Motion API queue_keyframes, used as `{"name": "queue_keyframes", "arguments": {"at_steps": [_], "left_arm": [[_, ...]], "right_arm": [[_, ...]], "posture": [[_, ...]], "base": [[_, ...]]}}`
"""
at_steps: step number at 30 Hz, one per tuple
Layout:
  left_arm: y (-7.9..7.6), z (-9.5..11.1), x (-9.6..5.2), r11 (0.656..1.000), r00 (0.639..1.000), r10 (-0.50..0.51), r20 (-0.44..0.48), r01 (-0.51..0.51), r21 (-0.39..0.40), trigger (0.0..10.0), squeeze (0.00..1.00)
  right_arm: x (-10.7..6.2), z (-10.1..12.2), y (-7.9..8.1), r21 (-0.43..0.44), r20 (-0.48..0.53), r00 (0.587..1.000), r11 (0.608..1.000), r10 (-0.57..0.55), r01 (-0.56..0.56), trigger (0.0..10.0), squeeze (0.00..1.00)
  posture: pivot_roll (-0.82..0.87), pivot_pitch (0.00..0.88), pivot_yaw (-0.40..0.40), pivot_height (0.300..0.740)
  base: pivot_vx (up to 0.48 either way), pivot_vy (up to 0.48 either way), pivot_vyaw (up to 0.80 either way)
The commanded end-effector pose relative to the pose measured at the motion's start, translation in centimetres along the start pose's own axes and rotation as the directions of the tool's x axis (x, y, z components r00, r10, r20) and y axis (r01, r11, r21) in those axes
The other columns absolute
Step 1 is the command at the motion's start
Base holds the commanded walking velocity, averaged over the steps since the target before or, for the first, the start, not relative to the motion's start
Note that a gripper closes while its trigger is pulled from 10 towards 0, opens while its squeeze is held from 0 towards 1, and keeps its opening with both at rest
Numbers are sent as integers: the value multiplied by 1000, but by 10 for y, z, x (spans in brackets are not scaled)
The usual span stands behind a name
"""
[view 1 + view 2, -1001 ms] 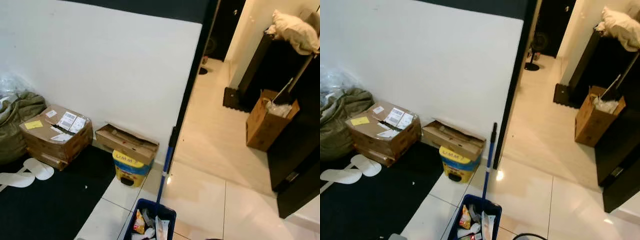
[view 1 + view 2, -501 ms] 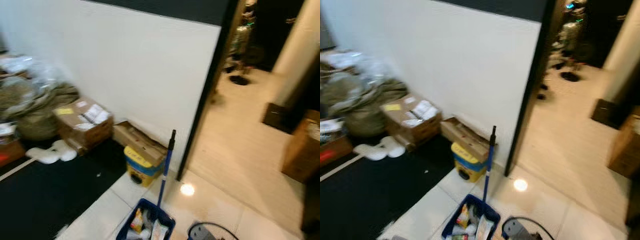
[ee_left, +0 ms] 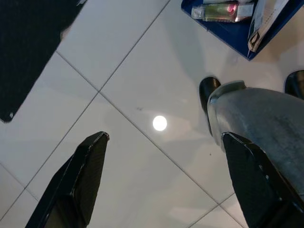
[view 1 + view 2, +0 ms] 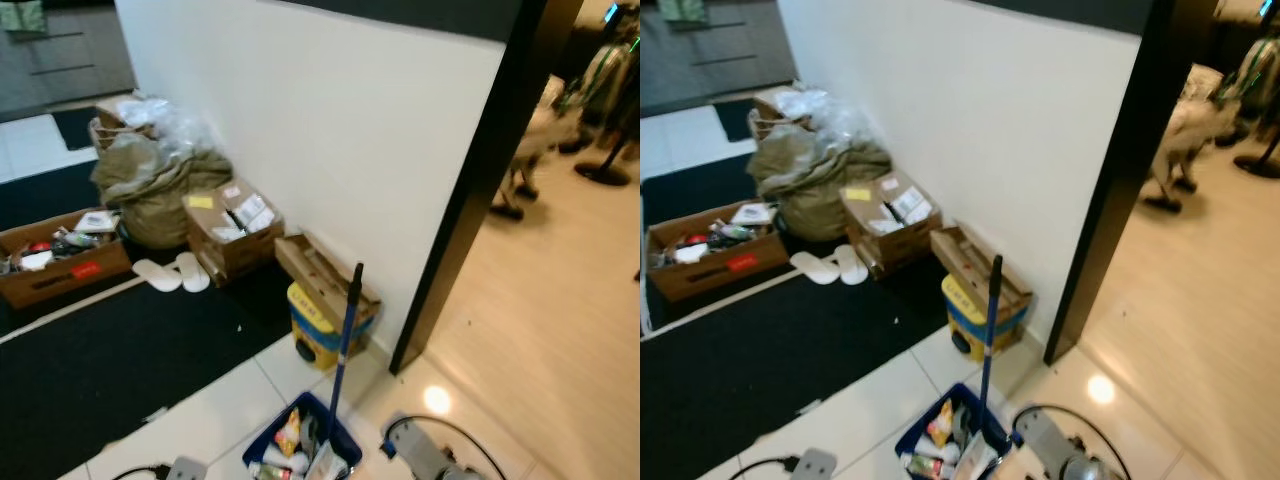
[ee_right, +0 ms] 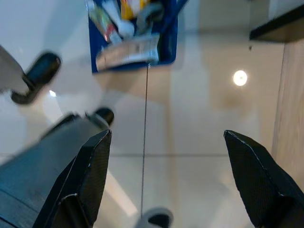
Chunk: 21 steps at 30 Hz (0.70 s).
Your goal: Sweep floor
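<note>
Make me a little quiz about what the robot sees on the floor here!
1. True or false: the blue dustpan has rubbish in it.
2. What colour is the tub under the flattened cardboard box? A red, B yellow, C green.
3. What white pair lies on the black mat by the taped box?

Key: 1 true. 2 B. 3 slippers.

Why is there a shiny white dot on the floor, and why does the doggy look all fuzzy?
The dot is a ceiling light's glare on the glossy tiles in the left eye view, also in both wrist views. The robot dog past the doorway is blurred. Right wrist view: the blue dustpan is smeared too.
</note>
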<state>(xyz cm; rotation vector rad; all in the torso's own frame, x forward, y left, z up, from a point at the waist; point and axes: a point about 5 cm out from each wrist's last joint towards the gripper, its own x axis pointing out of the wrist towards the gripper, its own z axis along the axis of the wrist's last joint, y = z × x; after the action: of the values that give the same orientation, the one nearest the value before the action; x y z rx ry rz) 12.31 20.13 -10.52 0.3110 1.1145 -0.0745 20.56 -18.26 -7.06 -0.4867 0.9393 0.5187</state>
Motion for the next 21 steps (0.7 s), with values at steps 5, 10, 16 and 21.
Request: {"name": "queue_keyframes", "arguments": {"at_steps": [5, 10, 16, 21], "left_arm": [[-6, -13, -2, 1000, 999, -25, -46, 26, 17, 10000, 0], [-5, -15, -3, 999, 999, -18, -46, 19, 31, 10000, 0], [-2, -23, -5, 998, 999, -10, -51, 12, 54, 10000, 0], [2, -27, -6, 998, 999, -5, -53, 8, 64, 10000, 0]], "right_arm": [[1, 26, -5, 50, 128, 992, 999, 10, -16, 10000, 0], [0, 69, -16, 191, 324, 945, 981, -36, -29, 10000, 0], [-11, 109, -50, 402, 433, 868, 914, -245, 58, 10000, 0], [-15, 119, -57, 445, 464, 837, 893, -289, 62, 10000, 0]], "posture": [[19, 0, -84, 740], [18, 0, -81, 740], [28, 0, -70, 740], [40, 14, -55, 740]], "base": [[0, 0, 0], [0, 0, 0], [0, 0, 0], [0, 0, 0]]}}
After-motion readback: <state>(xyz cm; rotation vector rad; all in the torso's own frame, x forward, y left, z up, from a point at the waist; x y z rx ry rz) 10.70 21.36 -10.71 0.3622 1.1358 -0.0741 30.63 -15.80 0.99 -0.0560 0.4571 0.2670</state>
